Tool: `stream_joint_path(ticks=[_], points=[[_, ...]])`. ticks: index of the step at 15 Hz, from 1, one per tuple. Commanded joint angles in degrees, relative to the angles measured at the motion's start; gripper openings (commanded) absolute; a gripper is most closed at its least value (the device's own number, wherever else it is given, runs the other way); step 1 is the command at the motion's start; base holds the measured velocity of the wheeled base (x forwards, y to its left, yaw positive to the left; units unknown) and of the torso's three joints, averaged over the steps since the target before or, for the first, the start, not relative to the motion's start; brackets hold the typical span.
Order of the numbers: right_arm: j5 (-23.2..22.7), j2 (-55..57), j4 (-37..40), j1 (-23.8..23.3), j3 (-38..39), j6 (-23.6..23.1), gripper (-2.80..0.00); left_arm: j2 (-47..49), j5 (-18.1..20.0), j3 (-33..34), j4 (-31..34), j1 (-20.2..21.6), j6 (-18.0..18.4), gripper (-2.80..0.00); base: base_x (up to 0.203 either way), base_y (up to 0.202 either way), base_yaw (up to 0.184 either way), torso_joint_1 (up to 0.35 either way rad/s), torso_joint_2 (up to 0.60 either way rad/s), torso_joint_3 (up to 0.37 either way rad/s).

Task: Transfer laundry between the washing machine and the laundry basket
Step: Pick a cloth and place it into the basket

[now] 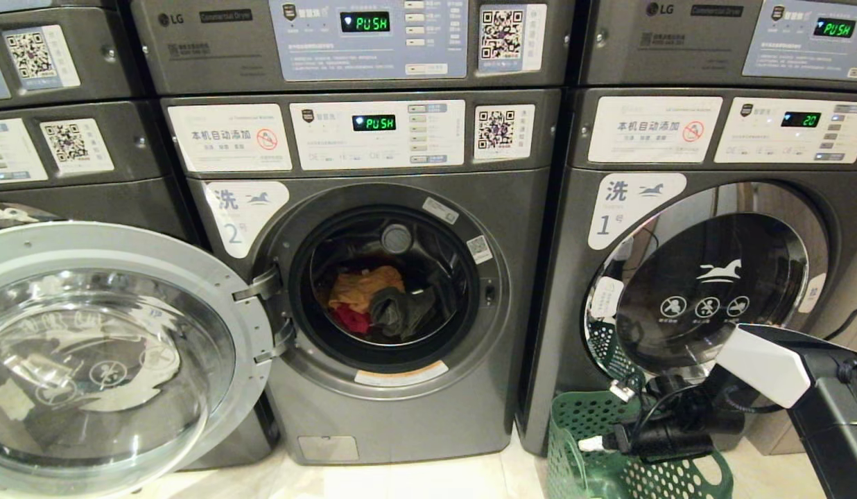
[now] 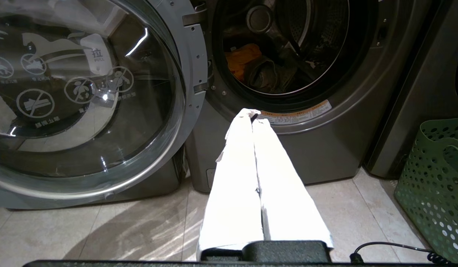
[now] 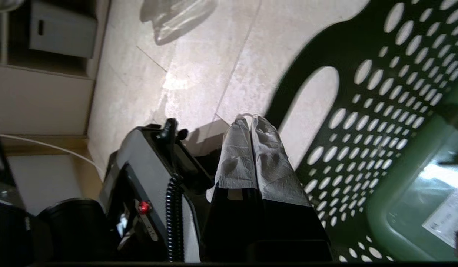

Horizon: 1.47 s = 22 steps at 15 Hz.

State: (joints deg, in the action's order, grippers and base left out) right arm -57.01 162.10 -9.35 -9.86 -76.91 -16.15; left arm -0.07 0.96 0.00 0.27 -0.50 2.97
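Note:
The washing machine [image 1: 401, 409] marked 2 stands with its round door [image 1: 109, 346] swung open to the left. In its drum lies laundry: an orange cloth [image 1: 362, 285], a red piece [image 1: 351, 320] and a dark grey garment [image 1: 401, 312]. The green perforated laundry basket [image 1: 574, 423] sits on the floor at the lower right. My right gripper [image 1: 586, 443] hangs at the basket's rim, shut with nothing in it; in the right wrist view its fingertips [image 3: 250, 119] lie beside the basket wall [image 3: 362, 148]. My left gripper [image 2: 253, 113] is shut and empty, low in front of the drum.
A second washer [image 1: 706, 291] marked 1, door closed, stands right behind the basket. The open door takes up the left side. Pale floor tiles [image 2: 103, 230] run in front of the machines. A paper label [image 3: 444, 218] lies on the basket's bottom.

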Motion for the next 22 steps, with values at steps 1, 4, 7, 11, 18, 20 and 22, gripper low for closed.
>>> stream_joint_path(ticks=[1, 4, 7, 11, 18, 20, 22], points=[[-3.0, -0.1, 2.4, 0.1, -1.4, -0.1, -2.8, 0.1, 0.0, 0.0, 0.0, 0.0, 0.0, -2.8, 0.0, 0.0, 0.0, 0.0, 0.0, 0.0], [-3.8, 0.2, 7.2, 0.0, -3.1, 0.0, -2.8, 0.1, 0.0, 0.0, 0.0, 0.0, 0.0, -2.8, 0.0, 0.0, 0.0, 0.0, 0.0, 0.0], [-3.2, -4.3, 7.3, -3.7, -2.1, 0.2, -2.8, 0.1, 0.0, 0.0, 0.0, 0.0, 0.0, -2.8, 0.0, 0.0, 0.0, 0.0, 0.0, 0.0], [6.8, -15.7, 8.9, -13.8, -0.3, 0.2, -2.8, 0.1, 0.0, 0.0, 0.0, 0.0, 0.0, -2.8, 0.0, 0.0, 0.0, 0.0, 0.0, 0.0], [25.7, -28.0, 18.6, -24.5, 8.4, -4.5, -2.8, 0.1, 0.0, 0.0, 0.0, 0.0, 0.0, -2.8, 0.0, 0.0, 0.0, 0.0, 0.0, 0.0], [25.8, -26.8, 18.5, -25.3, 7.8, -4.6, -2.8, 0.1, 0.0, 0.0, 0.0, 0.0, 0.0, -2.8, 0.0, 0.0, 0.0, 0.0, 0.0, 0.0], [28.4, -25.1, 17.8, -25.7, 6.7, -5.1, 0.0, 0.1, 0.0, 0.0, 0.0, 0.0, 0.0, -2.8, 0.0, 0.0, 0.0, 0.0, 0.0, 0.0]])
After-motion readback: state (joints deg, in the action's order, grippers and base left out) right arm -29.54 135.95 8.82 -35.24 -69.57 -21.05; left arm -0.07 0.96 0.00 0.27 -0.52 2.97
